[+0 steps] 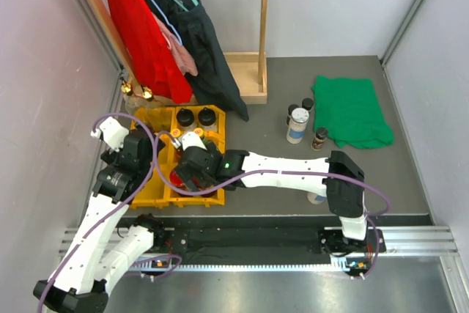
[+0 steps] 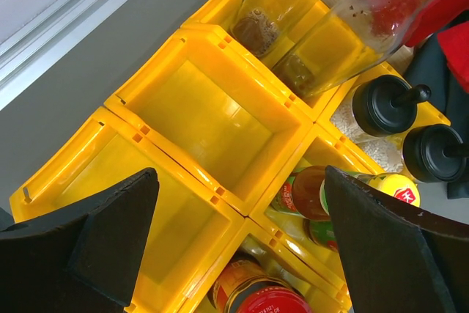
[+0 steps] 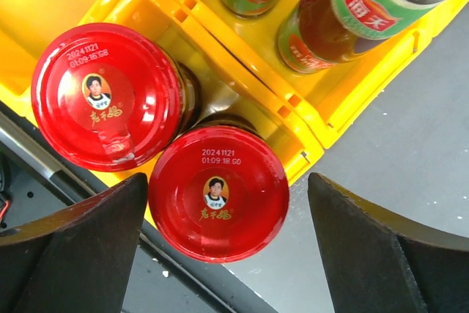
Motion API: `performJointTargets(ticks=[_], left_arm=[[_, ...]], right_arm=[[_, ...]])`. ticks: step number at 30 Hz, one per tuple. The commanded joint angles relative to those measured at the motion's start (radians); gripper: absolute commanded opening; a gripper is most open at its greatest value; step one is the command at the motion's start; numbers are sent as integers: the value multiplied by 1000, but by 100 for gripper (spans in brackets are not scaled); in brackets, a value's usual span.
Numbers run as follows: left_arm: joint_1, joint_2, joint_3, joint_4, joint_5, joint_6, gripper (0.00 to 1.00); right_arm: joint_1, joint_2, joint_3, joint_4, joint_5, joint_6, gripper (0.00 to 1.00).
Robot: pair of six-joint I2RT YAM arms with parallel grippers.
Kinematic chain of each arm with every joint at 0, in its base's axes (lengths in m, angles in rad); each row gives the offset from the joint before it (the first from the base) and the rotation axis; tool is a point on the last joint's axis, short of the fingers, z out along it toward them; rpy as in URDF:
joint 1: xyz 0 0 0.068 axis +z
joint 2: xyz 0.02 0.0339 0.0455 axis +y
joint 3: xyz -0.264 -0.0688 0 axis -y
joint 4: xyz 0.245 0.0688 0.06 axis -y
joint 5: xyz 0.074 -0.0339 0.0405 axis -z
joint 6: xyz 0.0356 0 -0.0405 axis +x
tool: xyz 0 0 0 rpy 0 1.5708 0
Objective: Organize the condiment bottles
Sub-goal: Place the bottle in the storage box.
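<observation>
The tray is glossy yellow plastic. The jars have smooth, shiny red lids. The tall bottles are clear glass. The towel is matt cloth.

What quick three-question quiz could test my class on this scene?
1. True or false: the right gripper is shut on a red jar.
2. The cloth beside the loose bottles is: A red, B green, C blue.
3. In the left wrist view, how many tray compartments are empty?
Key: 1 false; 2 B; 3 two.
</observation>
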Motion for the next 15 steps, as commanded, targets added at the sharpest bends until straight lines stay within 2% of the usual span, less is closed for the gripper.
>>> performJointTargets(ticks=[1,9,15], left_arm=[[1,-19,8,14,-23,13,99],[1,-69,2,96,84,148,99],[3,-51,8,166,350,300,99]], right_arm=[[12,-83,29,39,46,-9,89],[9,-255,-46,87,57,-20,93],[-21,-365,-101,55,124,9,96]])
